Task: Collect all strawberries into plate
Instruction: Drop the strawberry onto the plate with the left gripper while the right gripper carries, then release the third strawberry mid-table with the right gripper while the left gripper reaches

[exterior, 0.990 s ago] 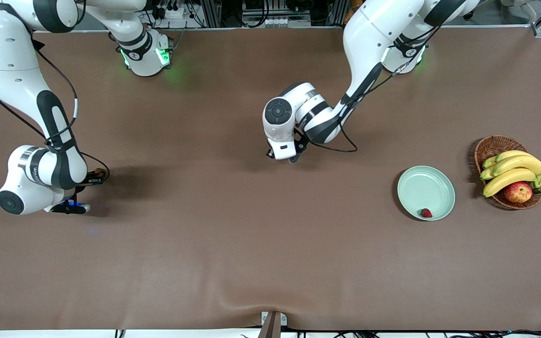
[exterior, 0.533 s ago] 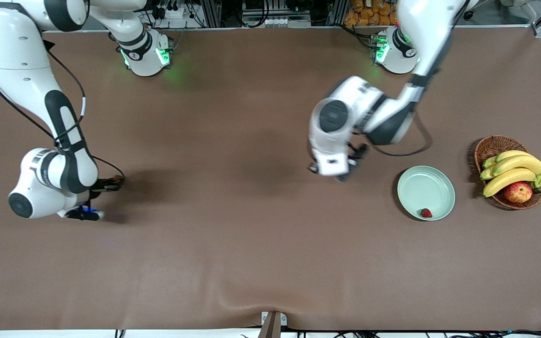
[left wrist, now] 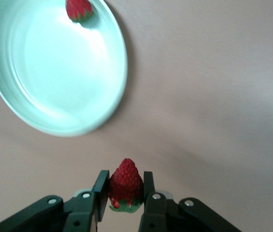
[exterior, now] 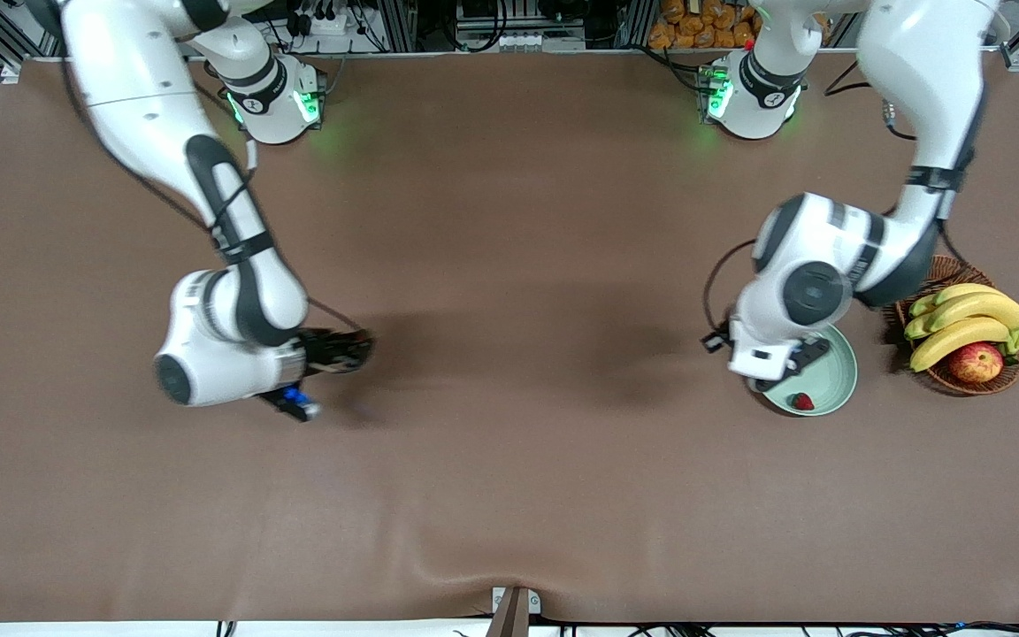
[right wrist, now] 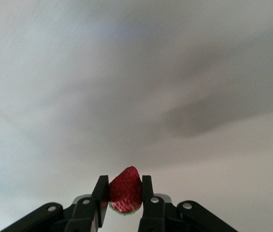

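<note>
The pale green plate (exterior: 835, 379) lies toward the left arm's end of the table, with one strawberry (exterior: 802, 402) on it near the rim closest to the front camera. In the left wrist view the plate (left wrist: 54, 72) and that berry (left wrist: 79, 8) show ahead. My left gripper (exterior: 800, 356) hangs by the plate's rim, shut on a second strawberry (left wrist: 125, 182). My right gripper (exterior: 357, 347) is over bare table toward the right arm's end, shut on a third strawberry (right wrist: 125, 188).
A brown wicker basket (exterior: 927, 276) holding bananas (exterior: 969, 320) and a red-yellow apple (exterior: 976, 362) stands beside the plate, at the left arm's end of the table. A brown mat (exterior: 509, 460) covers the whole tabletop.
The left arm has swung from the table's middle over to the plate with its strawberry. The right arm has carried its strawberry from the table's end toward the middle.
</note>
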`<state>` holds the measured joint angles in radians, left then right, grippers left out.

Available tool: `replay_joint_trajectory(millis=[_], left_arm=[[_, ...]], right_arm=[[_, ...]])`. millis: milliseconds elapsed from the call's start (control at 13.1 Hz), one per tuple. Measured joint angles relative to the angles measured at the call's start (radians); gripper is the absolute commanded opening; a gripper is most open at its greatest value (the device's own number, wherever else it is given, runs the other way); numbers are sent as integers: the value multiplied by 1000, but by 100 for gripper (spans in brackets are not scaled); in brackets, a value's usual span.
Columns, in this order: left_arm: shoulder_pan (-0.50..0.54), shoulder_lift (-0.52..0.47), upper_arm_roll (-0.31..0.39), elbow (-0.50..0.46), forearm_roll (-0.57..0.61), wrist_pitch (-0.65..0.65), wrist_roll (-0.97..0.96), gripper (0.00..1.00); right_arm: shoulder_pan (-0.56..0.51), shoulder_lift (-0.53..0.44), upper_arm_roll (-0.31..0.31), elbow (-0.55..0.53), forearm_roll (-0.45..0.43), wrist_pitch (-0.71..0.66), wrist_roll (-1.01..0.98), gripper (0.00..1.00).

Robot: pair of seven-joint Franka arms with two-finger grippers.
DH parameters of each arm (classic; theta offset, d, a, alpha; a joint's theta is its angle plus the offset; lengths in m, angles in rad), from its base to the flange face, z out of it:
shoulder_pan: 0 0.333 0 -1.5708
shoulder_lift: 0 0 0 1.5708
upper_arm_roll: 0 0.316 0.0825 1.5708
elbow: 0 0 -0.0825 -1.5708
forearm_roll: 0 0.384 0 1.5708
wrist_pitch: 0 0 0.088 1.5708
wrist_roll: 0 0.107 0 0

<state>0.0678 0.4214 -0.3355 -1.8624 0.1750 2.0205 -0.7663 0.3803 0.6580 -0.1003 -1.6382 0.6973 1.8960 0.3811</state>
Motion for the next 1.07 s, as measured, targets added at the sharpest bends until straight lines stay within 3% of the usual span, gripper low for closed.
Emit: replay_joint_trajectory(millis=[76,229,305,381,533,838,990,1067], left_arm=[[59,8,1,-14,0,6,126,2],[152,40,1,-38,0,53,316,19],[181,59,1,-50,0,86,381,43],[200,77,1,-58,0,115,440,99],[227,96,1,-64,0,144,539,100],[254,76,-6,-61,0,146,585,100],[255,43,-49,-59,-1,118,558,100],[254,27,-86,-58,-1,98,509,100]], right_arm=[[47,1,0,1,59,32,31,0],[126,4,0,1,154,135,54,0],[164,7,0,0,193,184,65,0],[201,13,1,0,235,245,84,0],[266,32,1,0,297,366,122,0],[375,80,1,28,318,512,216,0],[405,107,1,57,319,560,261,19],[416,120,1,66,319,583,276,37]])
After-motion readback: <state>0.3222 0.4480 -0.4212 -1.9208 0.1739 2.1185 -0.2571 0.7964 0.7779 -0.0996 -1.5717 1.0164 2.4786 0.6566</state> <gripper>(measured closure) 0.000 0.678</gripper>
